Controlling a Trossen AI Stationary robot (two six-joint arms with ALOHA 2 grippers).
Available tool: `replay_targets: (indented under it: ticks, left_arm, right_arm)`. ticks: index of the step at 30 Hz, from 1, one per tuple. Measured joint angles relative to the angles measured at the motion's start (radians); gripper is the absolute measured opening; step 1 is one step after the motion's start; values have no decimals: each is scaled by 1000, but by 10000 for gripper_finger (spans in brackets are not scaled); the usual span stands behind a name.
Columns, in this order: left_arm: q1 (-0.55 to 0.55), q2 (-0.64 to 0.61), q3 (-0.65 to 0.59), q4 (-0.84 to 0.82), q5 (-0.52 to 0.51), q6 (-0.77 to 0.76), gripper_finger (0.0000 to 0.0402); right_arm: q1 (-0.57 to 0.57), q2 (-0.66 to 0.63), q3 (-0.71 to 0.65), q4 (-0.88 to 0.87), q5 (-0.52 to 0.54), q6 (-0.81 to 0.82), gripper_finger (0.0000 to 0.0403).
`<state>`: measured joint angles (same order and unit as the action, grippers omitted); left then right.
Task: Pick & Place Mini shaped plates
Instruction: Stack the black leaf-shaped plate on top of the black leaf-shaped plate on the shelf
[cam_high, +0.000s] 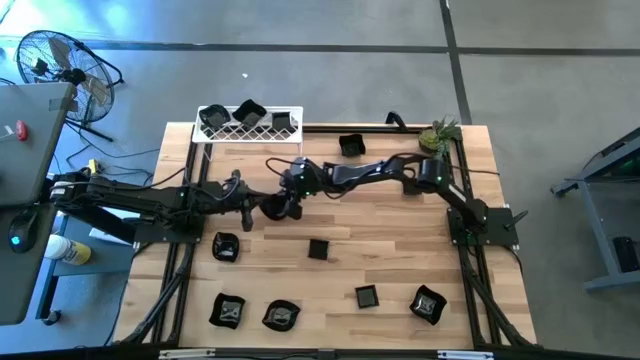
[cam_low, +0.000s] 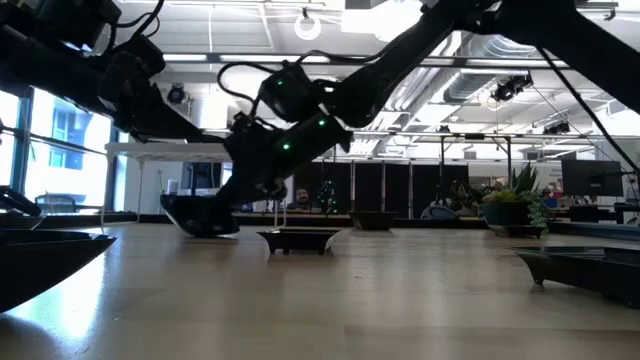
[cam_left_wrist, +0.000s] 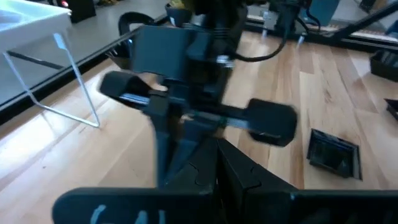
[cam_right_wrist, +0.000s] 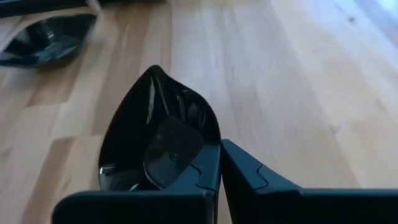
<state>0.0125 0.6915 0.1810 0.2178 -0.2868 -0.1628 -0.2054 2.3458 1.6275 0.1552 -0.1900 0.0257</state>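
Observation:
My right gripper (cam_high: 284, 205) reaches to the table's middle left, shut on a glossy black mini shaped plate (cam_right_wrist: 155, 140), which shows tilted low over the wood in the low view (cam_low: 200, 218). My left gripper (cam_high: 247, 210) hovers shut just left of it with nothing in it (cam_left_wrist: 216, 149). Several more black plates lie flat on the table: one (cam_high: 226, 246), one (cam_high: 318, 249), others along the near edge (cam_high: 281, 315). Three plates (cam_high: 248, 112) lie on the white wire rack (cam_high: 255, 130). My right gripper pinches the plate's rim (cam_right_wrist: 211, 146) between its two fingers, one finger (cam_right_wrist: 196, 177) over the dish's inside and the other outside. The fingers slant down from the table's right side. The plate hangs tilted; whether its low edge (cam_low: 185, 225) touches the table, I cannot tell.
A small green potted plant (cam_high: 440, 135) stands at the far right corner. A lone plate (cam_high: 351, 146) sits near the far edge. Black frame rails run along the table's sides. Bare wood lies between the held plate and the middle plate.

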Motion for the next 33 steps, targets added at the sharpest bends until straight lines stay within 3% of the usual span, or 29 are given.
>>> replay_targets:
  ticks: [4,9,13,17,23,28,33]
  left_arm:
    - [0,0,0,-17,16,-2,0]
    - [0,0,0,-35,16,-2,0]
    - [0,0,0,-44,15,-4,0]
    - [0,0,0,-44,15,-7,0]
    - [0,0,28,-143,35,-36,0]
    - [0,3,109,-293,16,-40,0]
    - [0,68,214,-466,15,-24,6]
  right_arm:
    - [0,15,29,1,38,0,21]
    - [0,2,27,9,75,17,72]
    - [0,-27,28,-14,45,37,108]
    - [5,-68,4,-106,-27,45,98]
    - [44,-238,-342,241,76,99,9]
    - [56,-422,-654,434,182,109,29]
    - [66,-572,-876,557,278,106,21]
